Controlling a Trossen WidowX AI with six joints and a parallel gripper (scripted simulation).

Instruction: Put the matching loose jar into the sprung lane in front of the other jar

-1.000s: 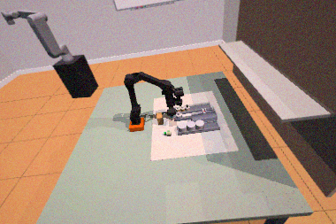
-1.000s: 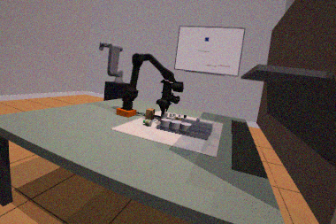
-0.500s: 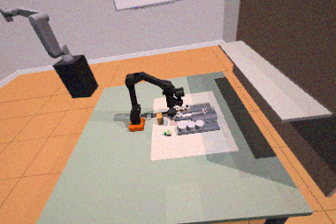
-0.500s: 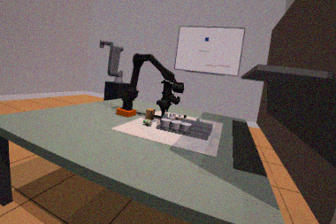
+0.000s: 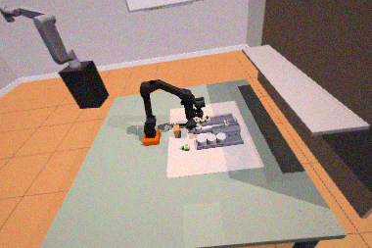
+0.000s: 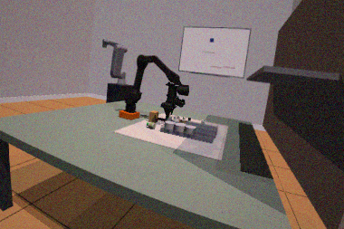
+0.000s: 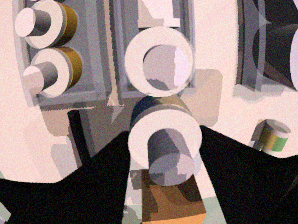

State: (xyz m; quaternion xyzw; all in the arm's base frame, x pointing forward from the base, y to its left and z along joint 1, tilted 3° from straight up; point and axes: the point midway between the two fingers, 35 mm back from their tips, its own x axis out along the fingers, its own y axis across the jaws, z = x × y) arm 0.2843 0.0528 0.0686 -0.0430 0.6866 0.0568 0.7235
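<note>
My gripper is shut on a jar with a white top, a grey knob and a dark blue and tan side. The held jar is upright or nearly so, just outside the front end of the middle lane; its height above the mat is not clear. In that lane a jar with a white ring top and pale knob stands near the front, with a white pusher part behind it. Its side is hidden. The front stop is mostly hidden between the two jars.
Left lane holds gold-sided jars. Right lane holds large white-topped cylinders. A small green-and-gold jar lies on its side at right. A brown block is nearer the arm's base. A black rod lies left.
</note>
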